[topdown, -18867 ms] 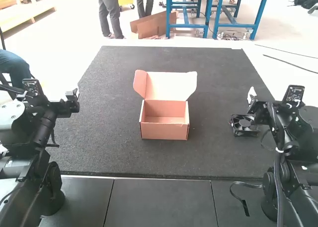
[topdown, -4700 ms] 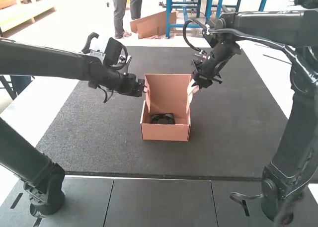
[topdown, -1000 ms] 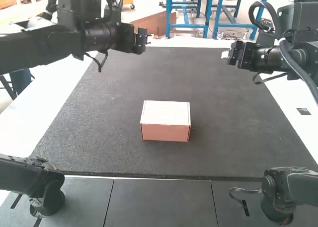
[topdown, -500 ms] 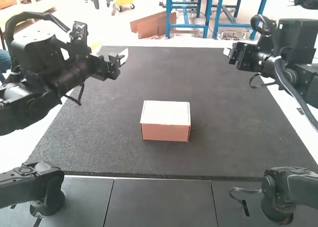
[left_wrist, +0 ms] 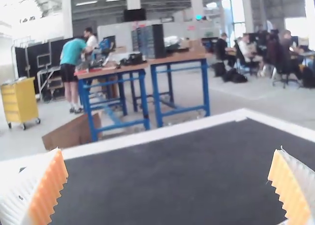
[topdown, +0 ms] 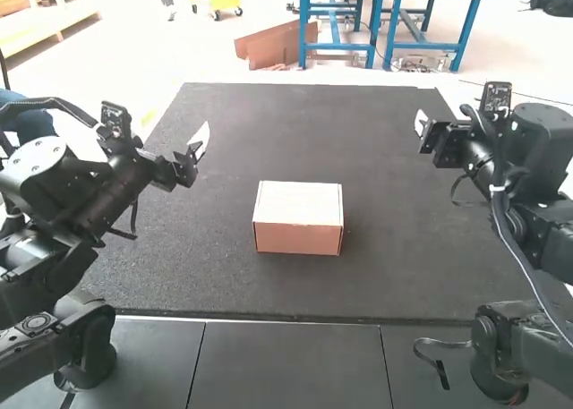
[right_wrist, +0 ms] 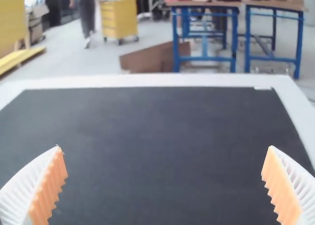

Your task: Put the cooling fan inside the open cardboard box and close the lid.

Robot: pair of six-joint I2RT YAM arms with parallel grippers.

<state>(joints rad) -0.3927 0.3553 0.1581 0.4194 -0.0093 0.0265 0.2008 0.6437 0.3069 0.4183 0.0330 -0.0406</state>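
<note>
Sitting closed: cardboard box (topdown: 298, 217) | left gripper (topdown: 192, 151) wide, right gripper (topdown: 429, 136) wide | flanking it, well apart.

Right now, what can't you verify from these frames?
1. Whether the cooling fan is inside: high view, the closed lid of the cardboard box hides the interior.
2. Whether the lid is fully tucked: high view, the seam is too small to tell.
3. The box's far wall: high view, hidden by the box itself.
4. Full fingers of the left hand and right hand: wrist views, cut off by the frame edge.

White table (topdown: 89, 158), dark mat (topdown: 403, 248) spread over it, closed cardboard box (topdown: 298, 217) mid-mat
</note>
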